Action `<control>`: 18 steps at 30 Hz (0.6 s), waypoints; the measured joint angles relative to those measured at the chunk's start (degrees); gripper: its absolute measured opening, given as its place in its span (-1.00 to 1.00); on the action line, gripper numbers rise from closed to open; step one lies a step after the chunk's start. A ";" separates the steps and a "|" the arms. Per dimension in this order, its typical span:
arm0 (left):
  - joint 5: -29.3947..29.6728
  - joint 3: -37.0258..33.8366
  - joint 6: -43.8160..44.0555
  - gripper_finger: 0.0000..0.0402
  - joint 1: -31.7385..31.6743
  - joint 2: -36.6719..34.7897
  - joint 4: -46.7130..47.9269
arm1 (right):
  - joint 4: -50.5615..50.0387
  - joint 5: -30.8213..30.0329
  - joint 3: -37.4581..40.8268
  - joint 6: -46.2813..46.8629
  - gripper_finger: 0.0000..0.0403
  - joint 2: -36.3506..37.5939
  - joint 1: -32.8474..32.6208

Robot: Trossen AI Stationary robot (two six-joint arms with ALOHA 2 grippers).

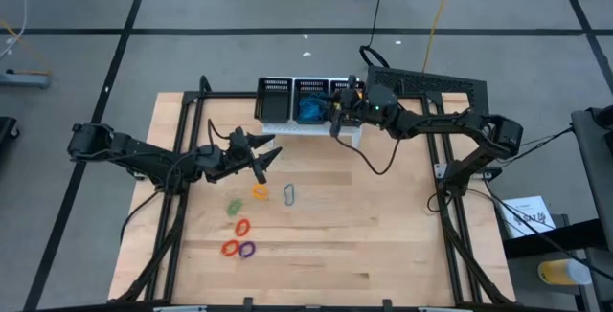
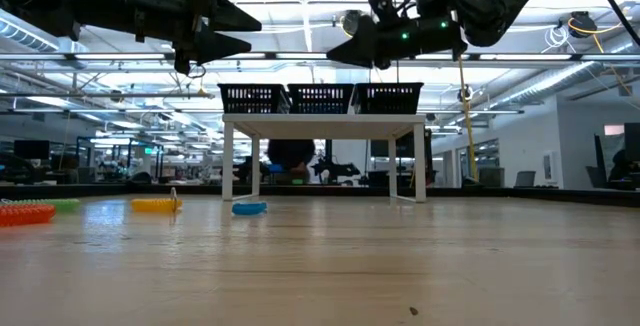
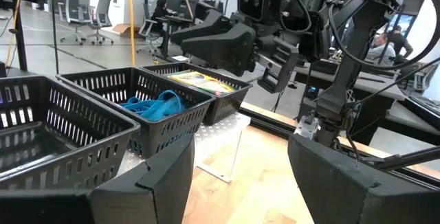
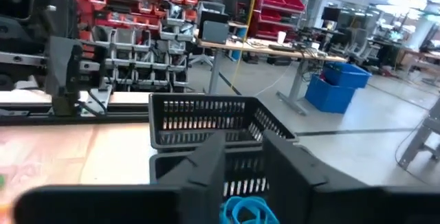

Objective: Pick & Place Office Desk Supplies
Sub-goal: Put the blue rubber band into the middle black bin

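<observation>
My left tool [image 1: 261, 157] hung spread and empty above the desk [image 1: 383, 235] — a skewed descent risked flicking the thin blue loop [image 1: 289, 194] away — while my right tool [image 1: 337, 111], nearly closed, hovered over the organiser [image 1: 276, 99].

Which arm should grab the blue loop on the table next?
Left. Its open gripper hangs empty, closest to the blue loop. The right gripper is at the organiser, farther away.
</observation>
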State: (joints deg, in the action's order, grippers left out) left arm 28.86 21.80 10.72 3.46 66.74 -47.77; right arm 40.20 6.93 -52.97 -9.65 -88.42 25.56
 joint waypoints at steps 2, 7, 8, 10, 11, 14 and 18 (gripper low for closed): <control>0.00 0.00 0.00 0.22 0.00 0.00 -0.01 | -0.08 -2.34 0.00 1.30 -0.42 0.00 -0.02; 0.00 0.00 0.00 0.22 0.00 0.00 -0.06 | 0.22 -3.71 0.00 4.26 -0.14 0.03 -0.13; 0.00 0.00 0.00 0.22 0.00 0.00 -0.06 | -0.05 -3.40 0.00 5.24 -0.11 0.44 -0.29; 0.00 0.00 0.00 0.22 -0.01 0.00 -0.04 | -1.05 -1.62 0.07 7.24 -0.07 1.99 -0.50; 0.00 0.00 0.00 0.22 0.00 0.00 -0.04 | -1.24 -0.64 0.04 7.73 -0.05 2.77 -0.70; -0.32 0.00 0.02 0.22 -0.01 0.01 -0.04 | -6.04 2.07 0.00 7.83 -0.04 5.90 -1.47; -0.33 0.00 0.04 0.22 0.00 0.02 0.01 | -13.72 2.22 0.04 5.84 -0.07 11.79 -3.14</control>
State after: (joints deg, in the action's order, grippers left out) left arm 28.53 21.80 10.76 3.46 66.76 -47.77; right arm 26.48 9.15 -52.93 -3.81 -76.63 22.42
